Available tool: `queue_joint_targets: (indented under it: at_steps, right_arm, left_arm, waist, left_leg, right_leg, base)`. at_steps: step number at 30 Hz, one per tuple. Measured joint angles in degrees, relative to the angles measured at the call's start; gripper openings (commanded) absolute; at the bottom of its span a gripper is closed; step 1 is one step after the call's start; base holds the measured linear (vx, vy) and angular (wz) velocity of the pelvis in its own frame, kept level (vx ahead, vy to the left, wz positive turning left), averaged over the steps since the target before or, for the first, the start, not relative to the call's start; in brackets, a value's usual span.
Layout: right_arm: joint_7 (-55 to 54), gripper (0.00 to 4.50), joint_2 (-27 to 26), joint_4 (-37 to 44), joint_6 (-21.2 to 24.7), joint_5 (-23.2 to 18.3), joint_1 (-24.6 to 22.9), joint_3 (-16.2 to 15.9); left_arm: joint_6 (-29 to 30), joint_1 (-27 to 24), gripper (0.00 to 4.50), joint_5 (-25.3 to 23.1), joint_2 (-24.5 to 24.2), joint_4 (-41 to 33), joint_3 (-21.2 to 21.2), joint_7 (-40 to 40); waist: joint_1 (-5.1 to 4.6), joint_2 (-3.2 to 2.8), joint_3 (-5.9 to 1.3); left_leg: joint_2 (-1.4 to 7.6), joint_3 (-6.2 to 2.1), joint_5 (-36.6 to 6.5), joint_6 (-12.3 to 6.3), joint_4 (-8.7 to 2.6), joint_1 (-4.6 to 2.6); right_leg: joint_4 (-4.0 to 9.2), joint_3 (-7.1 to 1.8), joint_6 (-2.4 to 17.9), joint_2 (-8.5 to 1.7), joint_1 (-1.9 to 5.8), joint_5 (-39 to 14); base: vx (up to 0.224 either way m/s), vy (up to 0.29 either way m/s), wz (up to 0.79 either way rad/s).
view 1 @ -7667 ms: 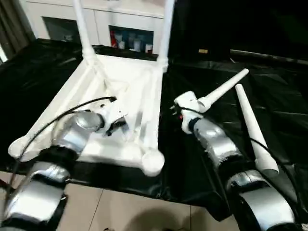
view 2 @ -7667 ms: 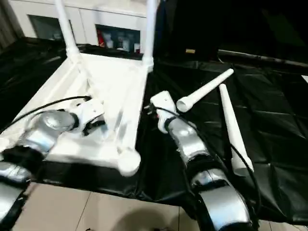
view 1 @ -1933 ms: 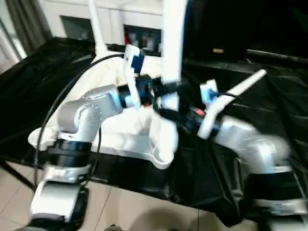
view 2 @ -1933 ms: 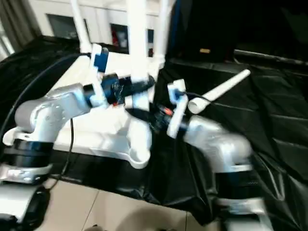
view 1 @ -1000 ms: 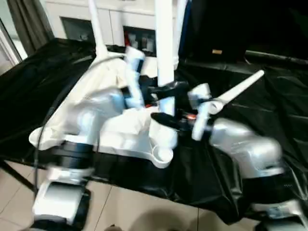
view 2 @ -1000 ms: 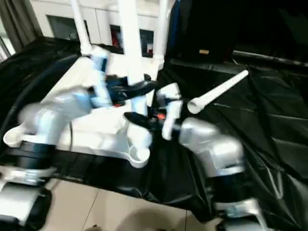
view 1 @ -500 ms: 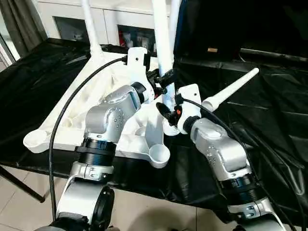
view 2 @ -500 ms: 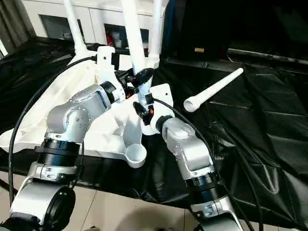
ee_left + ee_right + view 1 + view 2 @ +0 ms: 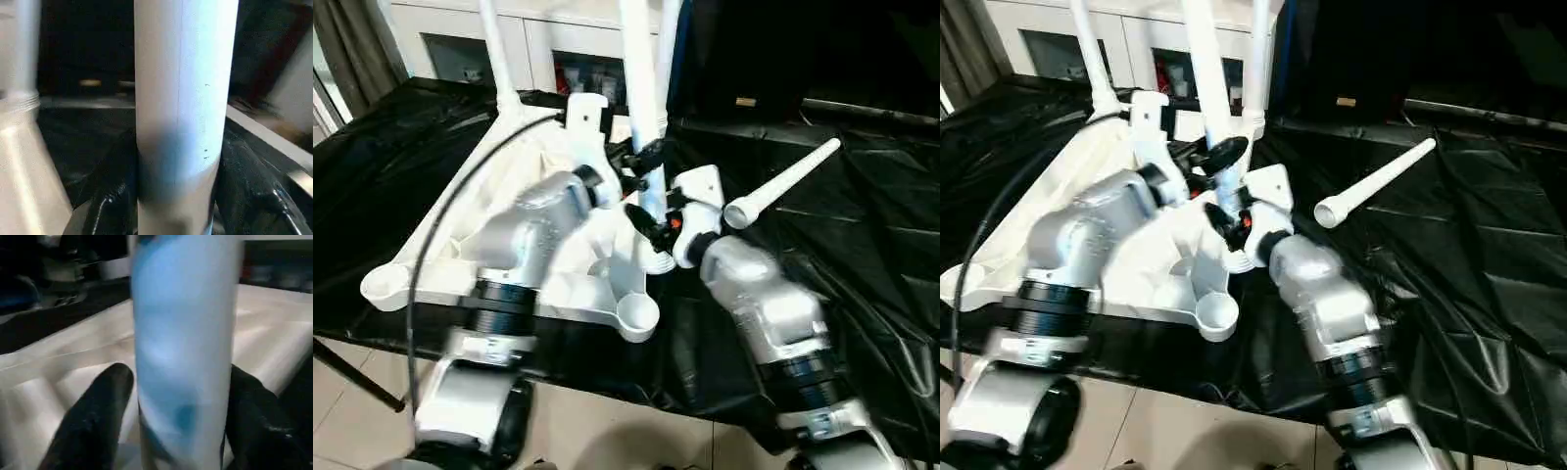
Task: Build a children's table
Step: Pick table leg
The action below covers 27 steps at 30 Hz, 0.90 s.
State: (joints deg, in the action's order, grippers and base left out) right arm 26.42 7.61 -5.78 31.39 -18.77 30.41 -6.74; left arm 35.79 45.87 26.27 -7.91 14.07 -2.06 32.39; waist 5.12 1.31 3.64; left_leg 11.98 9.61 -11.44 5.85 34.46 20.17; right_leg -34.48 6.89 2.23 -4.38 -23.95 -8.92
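1. Grippers met at 1 upright leg over the tabletop's near-right part, probably to steady and screw it into a socket.
2. Left gripper had its black fingers pressed on either side of the leg, holding it.
3. Right gripper sat lower on the same leg; its fingers flanked the tube, but a firm clamp could not be told.
4. Tabletop lay upside down on the black sheet, ribbed underside up, white plastic.
5. At the far end, 2 legs stood in their sockets.
6. Near-right socket was empty.
7. To the right, 1 spare leg lay well apart.
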Motion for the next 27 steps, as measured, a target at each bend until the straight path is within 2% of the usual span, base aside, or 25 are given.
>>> queue_joint_targets:
  at_steps: [2,4,6,9,12,14,15,23,25,27]
  right_arm:
    - [5.09,3.26,3.15,1.68,2.5,-2.14,0.05,-0.52]
    - [11.97,3.29,7.67,3.6,4.78,-3.98,-0.07,-2.47]
    - [17.98,3.29,11.28,5.25,6.88,-5.91,-0.3,-3.06]
    - [21.2,3.29,12.52,5.77,8.52,-7.45,-0.31,-3.05]
    - [22.43,2.95,12.42,5.78,9.27,-8.56,-0.27,-3.06]
    - [22.87,2.84,12.35,5.8,9.52,-8.94,-0.27,-3.08]
    - [22.97,2.62,12.34,5.8,9.65,-9.06,-0.26,-3.13]
    - [23.44,2.09,11.55,5.79,9.56,-8.65,-0.22,-4.06]
    - [22.76,2.01,11.16,5.66,9.29,-8.09,-0.22,-4.09]
    - [19.73,1.98,10.48,4.4,8.99,-6.67,-0.08,-3.85]
  left_arm:
    - [0.95,-0.05,1.83,1.28,-2.01,-1.72,1.16,4.89]
    - [2.12,-0.16,1.83,2.86,-4.4,-3.37,2.7,10.25]
    - [3.35,-0.21,1.83,4.71,-6.68,-4.74,3.14,15.25]
    - [5.09,-0.21,1.83,7.82,-8.01,-6.7,3.03,20.07]
    - [6.3,-0.21,1.83,9.69,-8.78,-8.13,3.06,22.65]
    - [6.33,-0.21,1.83,9.92,-9.22,-8.13,3.06,23.18]
    - [6.34,-0.22,1.82,9.94,-9.33,-8.13,3.06,23.47]
    - [6.45,-0.47,1.82,9.82,-9.82,-8.12,3.09,23.59]
    - [6.18,-0.46,2.38,9.16,-9.83,-7.94,3.14,22.88]
    - [5.39,-0.02,2.55,7.06,-8.74,-6.4,3.16,19.08]
  waist:
    - [0.02,0.0,0.0]
    - [0.12,0.0,0.0]
    - [0.1,0.01,0.0]
    - [0.0,0.01,0.0]
    - [0.0,0.03,0.02]
    - [0.06,0.03,0.02]
    - [0.1,0.04,0.02]
    - [0.14,0.06,0.0]
    - [0.1,0.06,0.0]
    - [0.13,0.06,0.0]
  left_leg:
    - [-0.01,0.0,0.0,-0.03,0.01,0.0]
    - [-0.01,0.01,0.01,-0.03,0.01,0.0]
    - [0.0,0.01,0.01,-0.02,0.03,-0.05]
    - [-0.01,0.02,0.01,0.02,0.05,-0.11]
    - [0.0,0.02,0.04,0.06,0.08,-0.15]
    - [-0.01,0.01,0.06,0.1,0.08,-0.16]
    - [-0.01,0.01,0.09,0.14,0.09,-0.16]
    - [0.0,-0.01,0.12,0.15,0.1,-0.11]
    - [0.0,-0.01,0.12,0.15,0.1,-0.1]
    - [-0.01,-0.01,0.13,0.16,0.1,-0.11]
  right_leg:
    - [-0.01,-0.02,0.04,0.0,0.01,0.02]
    - [-0.01,-0.02,0.05,-0.01,0.02,0.03]
    - [-0.04,-0.02,0.05,-0.01,0.04,0.03]
    - [-0.12,-0.04,0.07,-0.01,0.05,0.04]
    - [-0.23,-0.04,0.07,-0.01,0.04,0.04]
    - [-0.28,-0.04,0.07,-0.01,0.04,0.04]
    - [-0.28,-0.04,0.06,-0.01,0.04,0.04]
    - [-0.28,-0.04,0.05,-0.01,0.02,0.03]
    - [-0.28,-0.04,0.04,-0.01,0.02,0.02]
    - [-0.27,-0.04,0.04,-0.01,0.05,0.02]
  base:
    - [0.0,0.0,0.0]
    - [0.0,0.0,0.0]
    - [0.0,0.0,0.0]
    - [0.0,0.0,0.0]
    - [0.0,0.0,0.0]
    - [0.0,0.0,0.0]
    - [0.0,0.0,0.0]
    - [0.0,0.0,0.0]
    - [0.0,0.0,0.0]
    - [0.0,0.0,0.0]
